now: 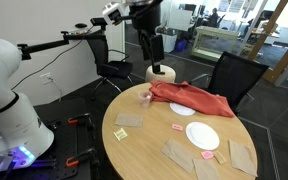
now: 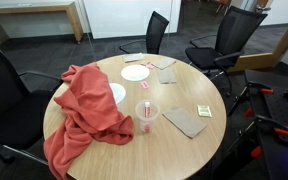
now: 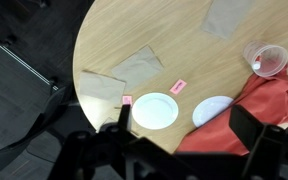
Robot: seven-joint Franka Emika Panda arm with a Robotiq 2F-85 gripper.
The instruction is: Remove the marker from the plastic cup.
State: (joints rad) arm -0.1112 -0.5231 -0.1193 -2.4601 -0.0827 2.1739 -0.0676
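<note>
The plastic cup (image 2: 147,115) is small and clear, and stands upright on the round wooden table (image 2: 174,150) beside a red cloth (image 2: 84,115). A reddish marker (image 2: 147,121) stands inside it. The cup also shows in an exterior view (image 1: 144,98) and at the upper right of the wrist view (image 3: 267,58). My gripper (image 1: 155,50) hangs high above the table's far side. In the wrist view the gripper (image 3: 184,135) is open and empty, with its dark fingers above a white plate (image 3: 154,110) and the cloth edge, well away from the cup.
A second pale plate (image 3: 212,110) lies partly under the red cloth (image 3: 274,105). Brown paper pieces (image 2: 185,121) and small pink cards (image 3: 178,87) lie on the table. A beige cylinder (image 1: 161,73) stands at the back. Black office chairs (image 2: 229,30) surround the table.
</note>
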